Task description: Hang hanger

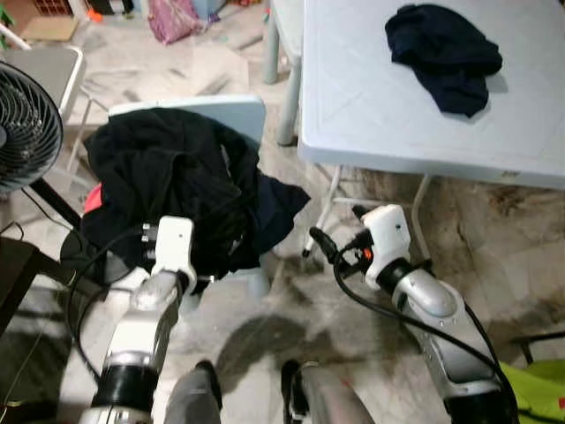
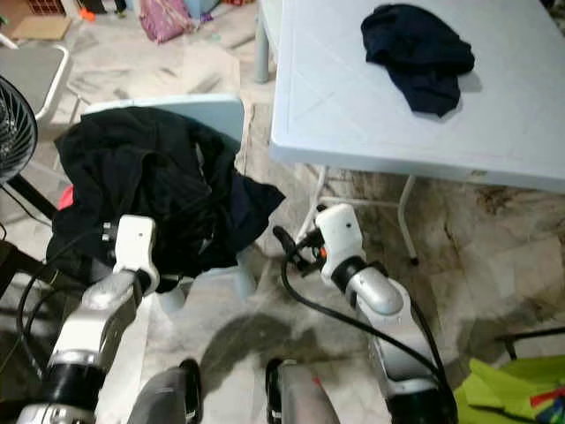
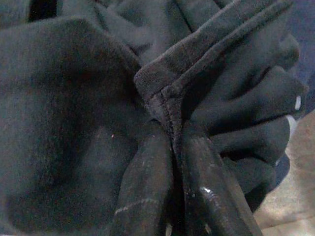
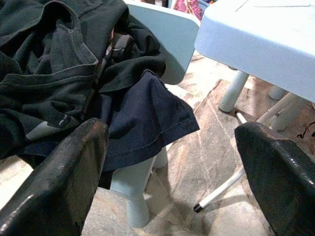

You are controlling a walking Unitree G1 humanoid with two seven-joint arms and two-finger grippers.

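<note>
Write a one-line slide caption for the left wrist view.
Left gripper pinches the seamed edge of a dark garment.

Evenly lit from overhead in both eye views, soft and indoor, no hard glare. White table [image 1: 371, 97] almost washed out, its surface pattern faint. Broad dull shadow pooled on the floor [image 1: 265, 340] between the arms. Slight softness all over, edges smeared at the fan [image 1: 26, 132]. Left wrist view dim and murky, black cloth [image 3: 74, 113] grainy, fingers [image 3: 147, 196] blurred up close. Right wrist view brighter, near fingers [image 4: 54, 182] out of focus, chair [image 4: 170, 34] pale and sharp.
</note>
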